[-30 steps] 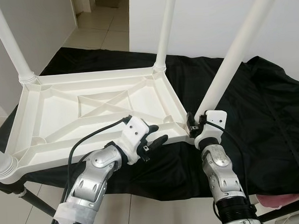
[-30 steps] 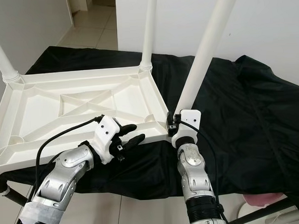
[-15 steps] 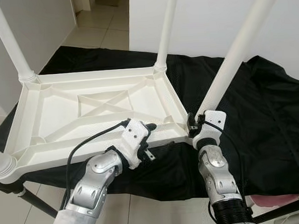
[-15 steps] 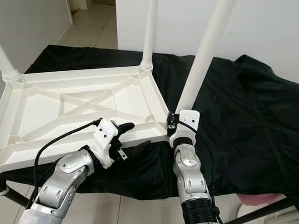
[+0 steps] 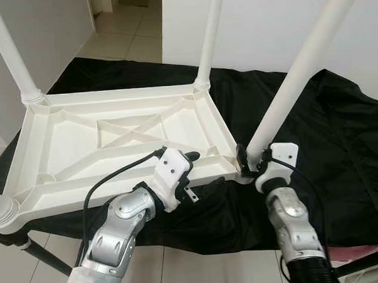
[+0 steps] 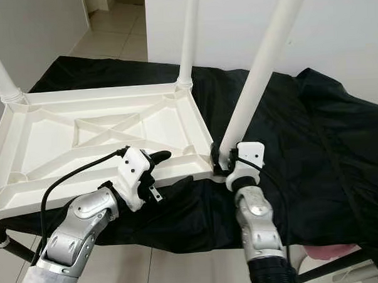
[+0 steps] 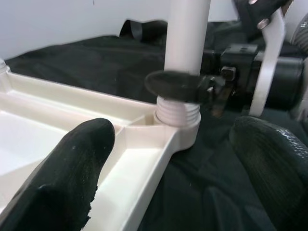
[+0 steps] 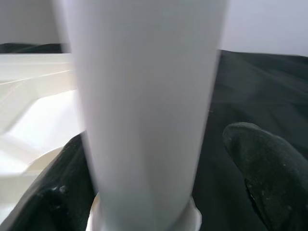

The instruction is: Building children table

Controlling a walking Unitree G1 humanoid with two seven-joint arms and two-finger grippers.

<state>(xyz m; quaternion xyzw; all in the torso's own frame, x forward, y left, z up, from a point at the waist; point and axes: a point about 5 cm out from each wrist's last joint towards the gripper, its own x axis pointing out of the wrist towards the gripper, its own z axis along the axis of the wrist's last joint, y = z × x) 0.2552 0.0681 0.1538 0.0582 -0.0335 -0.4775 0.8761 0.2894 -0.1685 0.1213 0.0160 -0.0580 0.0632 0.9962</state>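
A white plastic children's table (image 5: 84,195) lies upside down on a black cloth. Its legs stand up at the corners. My right gripper (image 5: 252,161) is open around the near right leg (image 5: 299,74) just above its threaded collar (image 7: 178,113). In the right wrist view that leg (image 8: 144,106) stands between the two black fingers (image 8: 269,168). My left gripper (image 5: 200,173) is open and straddles the table's near rim, close to that corner. One of its fingers (image 7: 72,163) is over the inside of the table, the other (image 7: 274,163) is outside it over the cloth.
The black cloth (image 5: 339,141) covers a low bench and spreads far to the right. A dark frame bar (image 5: 40,251) sticks out at the lower left. White walls stand behind, with a tiled floor (image 5: 128,31) and a doorway at the back left. Something pink (image 5: 363,253) lies at the lower right.
My left gripper has barely moved at the near rim. My right wrist has shifted a little to the right at the leg's base.
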